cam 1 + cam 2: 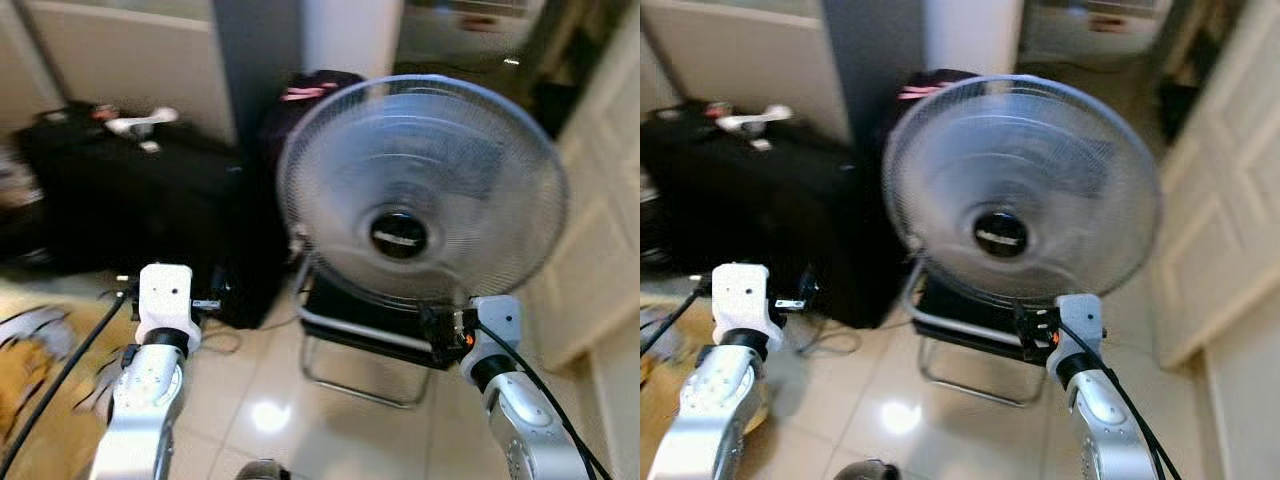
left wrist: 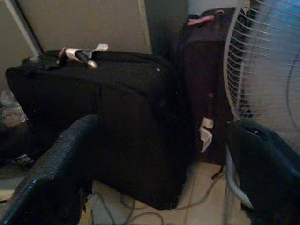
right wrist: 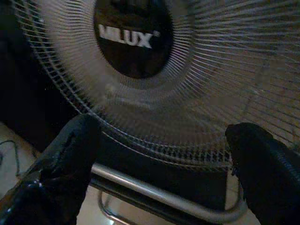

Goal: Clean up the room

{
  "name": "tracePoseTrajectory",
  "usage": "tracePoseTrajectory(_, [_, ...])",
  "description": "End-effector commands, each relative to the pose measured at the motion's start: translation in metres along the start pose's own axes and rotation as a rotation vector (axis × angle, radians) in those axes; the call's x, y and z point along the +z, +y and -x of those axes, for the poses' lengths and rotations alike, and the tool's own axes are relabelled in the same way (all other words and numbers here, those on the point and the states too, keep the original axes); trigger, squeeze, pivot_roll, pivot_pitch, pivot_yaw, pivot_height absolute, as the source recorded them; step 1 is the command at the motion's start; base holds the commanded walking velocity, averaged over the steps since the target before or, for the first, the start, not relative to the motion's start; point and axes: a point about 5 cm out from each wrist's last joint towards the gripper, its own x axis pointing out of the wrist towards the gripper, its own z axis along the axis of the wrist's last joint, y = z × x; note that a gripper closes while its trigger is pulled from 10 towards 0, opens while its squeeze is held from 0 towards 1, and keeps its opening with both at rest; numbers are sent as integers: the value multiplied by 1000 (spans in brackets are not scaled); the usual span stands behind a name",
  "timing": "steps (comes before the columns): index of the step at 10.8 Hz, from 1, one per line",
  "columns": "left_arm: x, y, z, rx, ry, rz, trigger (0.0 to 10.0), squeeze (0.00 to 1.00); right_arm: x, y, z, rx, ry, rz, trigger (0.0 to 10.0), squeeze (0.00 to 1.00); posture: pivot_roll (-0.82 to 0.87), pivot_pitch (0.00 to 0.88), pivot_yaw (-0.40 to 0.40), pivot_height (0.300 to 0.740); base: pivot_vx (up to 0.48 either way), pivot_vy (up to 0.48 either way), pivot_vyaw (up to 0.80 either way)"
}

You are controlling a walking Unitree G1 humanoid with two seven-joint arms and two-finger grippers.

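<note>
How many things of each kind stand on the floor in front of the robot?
Fan: 1
Black suitcase: 1
Dark bag with pink trim: 1
Metal-framed chair: 1
Total: 4

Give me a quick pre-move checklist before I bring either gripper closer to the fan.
1. Right gripper open: ok, fingers spread wide with the fan grille between them in the right wrist view.
2. Left gripper open and holding nothing: ok, it faces the black suitcase.
3. Fan blades stopped: cannot tell, the pictures are blurred.
4. Loose cable on the floor by the suitcase: not ok, it could snag.
5. Metal frame below the fan free of the right arm: ok, a gap shows.
6. Camera steady: not ok, the head views are blurred.
</note>
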Motion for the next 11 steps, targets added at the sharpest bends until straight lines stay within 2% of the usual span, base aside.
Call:
tracePoseTrajectory(1, [-1,-4,2,-68,26,7,10000,584,8,-1,0,-3,-38,18,10000,1000,-61,0,15,740,0,0,800])
tracePoseTrajectory(2, [-5,-7,6,-95,43,36,10000,616,12,-4,0,-26,-52,28,10000,1000,-61,0,11,740,0,0,800])
tracePoseTrajectory(3, [-6,-8,7,-98,46,58,10000,894,13,-7,0,-42,-58,20,10000,1000,-64,0,10,740,0,0,800])
tracePoseTrajectory(4, [-4,-10,5,-108,43,42,10000,1000,15,-11,0,-58,-57,26,10000,1000,-76,0,10,740,0,0,800])
tracePoseTrajectory(6, [-1,-9,3,-108,33,40,10000,1000,18,-12,-2,-80,-55,41,10000,1000,-88,0,7,740,0,0,800])
tracePoseTrajectory(7, [-2,-6,0,-92,34,41,10000,1000,17,-7,-5,-77,-55,8,10000,1000,-66,0,3,740,0,0,563])
tracePoseTrajectory(8, [1,1,-2,-51,34,45,10000,1000,11,-2,-7,-89,-29,-66,10000,1000,-71,0,18,740,0,0,0])
tracePoseTrajectory(9, [3,3,-3,-52,35,56,10000,1000,13,-1,-8,-98,-46,-94,10000,1000,-87,0,28,740,0,0,0])
tracePoseTrajectory(11, [0,-12,-1,-90,60,73,10000,1000,22,-14,-11,-133,-51,-89,10000,1000,-90,0,23,740,0,0,0])
